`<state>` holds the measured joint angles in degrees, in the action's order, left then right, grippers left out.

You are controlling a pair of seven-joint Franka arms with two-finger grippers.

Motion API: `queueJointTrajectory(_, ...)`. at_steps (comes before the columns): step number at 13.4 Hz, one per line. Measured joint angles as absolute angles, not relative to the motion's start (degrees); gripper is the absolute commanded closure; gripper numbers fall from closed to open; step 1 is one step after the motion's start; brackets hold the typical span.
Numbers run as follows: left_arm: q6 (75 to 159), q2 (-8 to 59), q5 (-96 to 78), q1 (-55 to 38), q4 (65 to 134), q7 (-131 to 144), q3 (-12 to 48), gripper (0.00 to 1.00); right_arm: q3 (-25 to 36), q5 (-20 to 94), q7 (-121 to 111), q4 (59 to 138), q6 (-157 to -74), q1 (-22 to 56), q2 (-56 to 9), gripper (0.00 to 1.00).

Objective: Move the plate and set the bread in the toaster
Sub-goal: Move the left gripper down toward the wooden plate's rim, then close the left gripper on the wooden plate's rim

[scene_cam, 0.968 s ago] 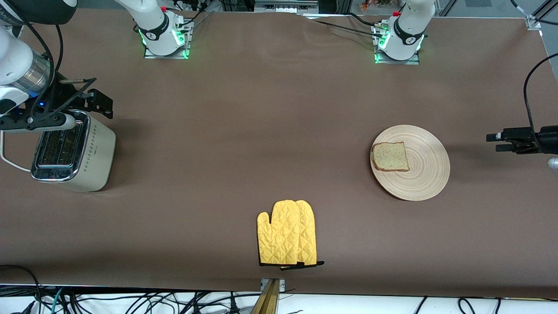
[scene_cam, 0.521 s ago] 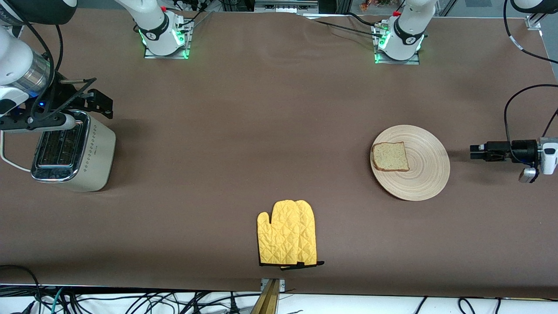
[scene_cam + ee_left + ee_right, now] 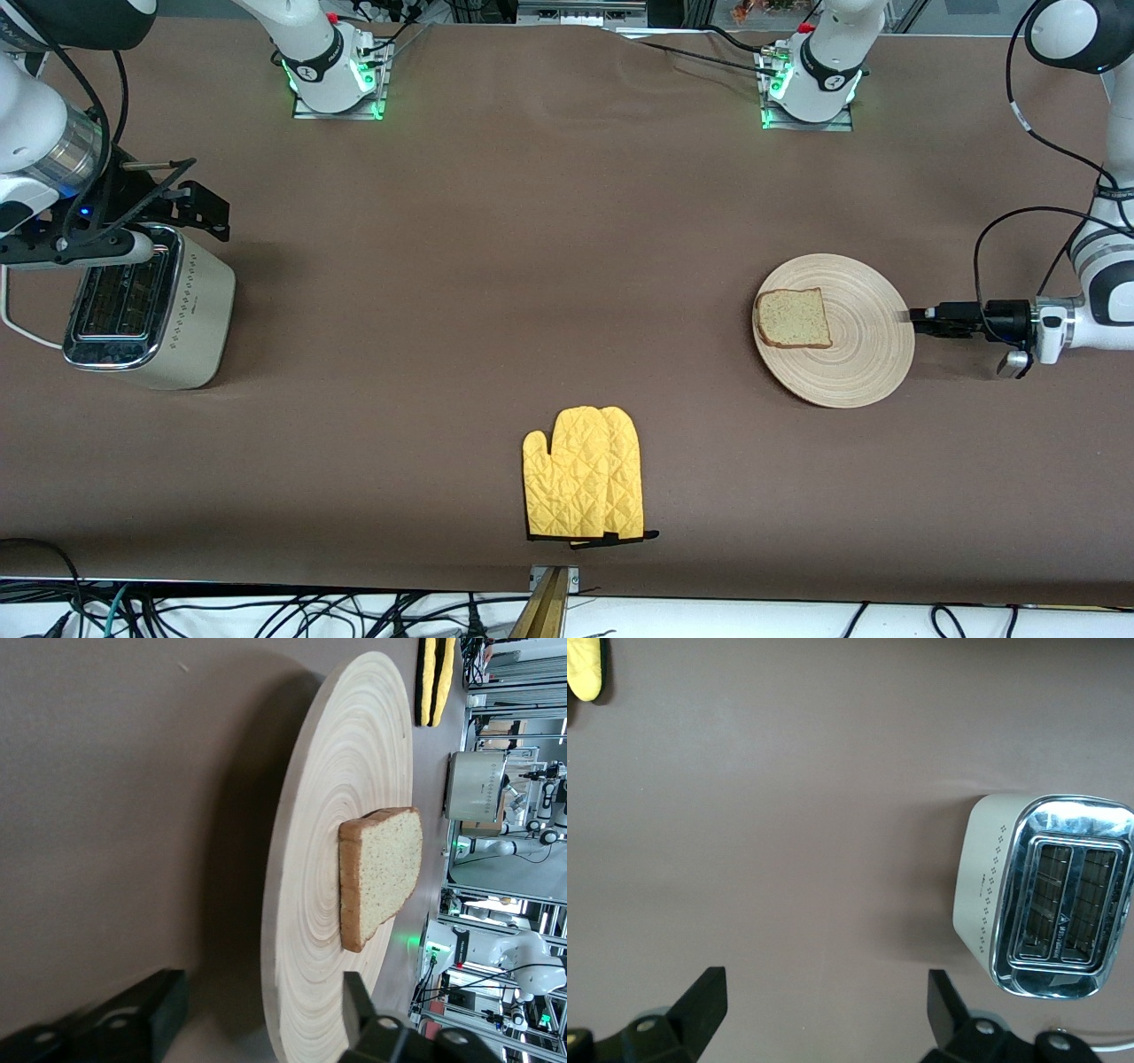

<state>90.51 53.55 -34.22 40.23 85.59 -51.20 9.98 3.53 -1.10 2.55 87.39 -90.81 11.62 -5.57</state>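
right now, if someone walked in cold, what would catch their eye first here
Probably the bright yellow oven mitt, lying near the table edge closest to the front camera. Next, the bread on the plate toward the left arm's end, with the left gripper at the plate's rim, one finger on either side of it. The right gripper hangs open over the toaster at the right arm's end.

bread [image 3: 792, 318] on plate [image 3: 864, 363], toaster [image 3: 146, 306] well apart

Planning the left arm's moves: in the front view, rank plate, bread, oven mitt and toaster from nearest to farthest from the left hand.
1. plate, rim at the left hand.
2. bread, on the plate.
3. oven mitt, near the front camera.
4. toaster, at the right arm's end.
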Motion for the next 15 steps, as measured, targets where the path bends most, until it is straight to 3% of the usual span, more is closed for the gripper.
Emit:
queueJointTrajectory(2, 91.5, 54.11, -34.22, 39.84, 85.62, -51.2, 10.13, 0.63, 3.53, -1.1, 2.55, 87.39, -90.81, 11.62, -5.57, 0.0)
queueJointTrajectory(3, 91.74, 54.33, -34.22, 39.48, 85.67, -51.19, 10.21, 0.74, 3.53, -1.1, 2.55, 87.39, -90.81, 11.62, -5.58, 0.0)
queueJointTrajectory(7, 91.94, 54.64, -34.32, 37.74, 85.84, -51.12, 10.55, 1.0, 3.57, -1.1, 2.58, 87.4, -90.82, 11.5, -5.63, 0.0)
queueJointTrajectory(15, 91.27, 54.67, -34.87, 36.48, 86.01, -50.8, 11.26, 1.0, 3.59, -1.1, 2.63, 87.4, -90.95, 11.48, -5.81, 0.0)
